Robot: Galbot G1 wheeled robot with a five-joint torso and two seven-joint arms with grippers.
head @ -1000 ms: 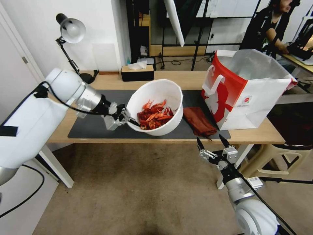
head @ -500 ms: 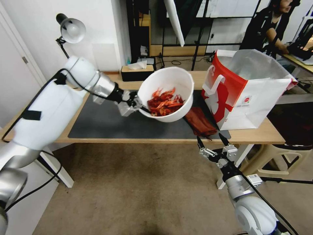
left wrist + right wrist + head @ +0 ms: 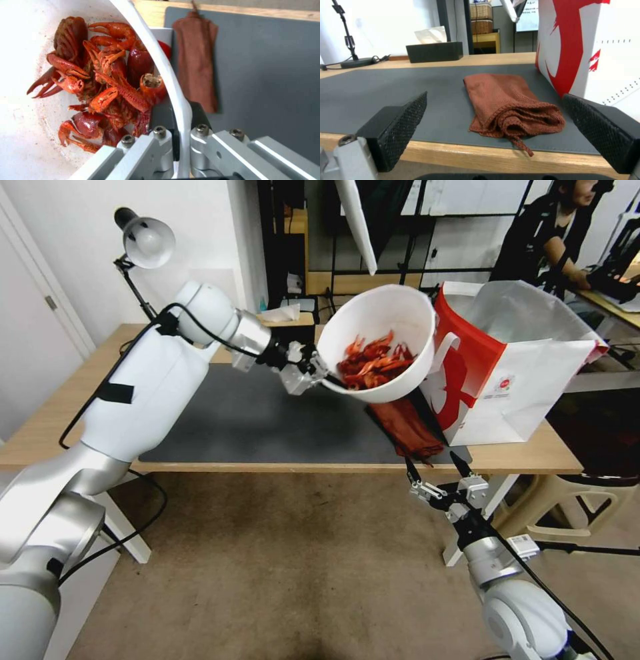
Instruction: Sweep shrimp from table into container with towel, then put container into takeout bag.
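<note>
Crayfish [image 3: 370,363] lie piled in the white plastic bowl [image 3: 400,317], lifted above the counter [image 3: 53,413] at upper centre of the head view, just left of the takeout bag's [image 3: 513,380] red side. The left gripper [image 3: 319,373], left of it, has its jaws clamped on the bowl's rim. Below the bowl, the rust-red towel [image 3: 407,428] rests on the grey mat [image 3: 253,420]. At lower right, the right gripper [image 3: 437,470] hangs off the counter's front edge, jaws wide.

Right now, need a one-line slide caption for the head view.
Left gripper holds the tilted bowl of shrimp in the air beside the bag; towel lies on the mat.
</note>
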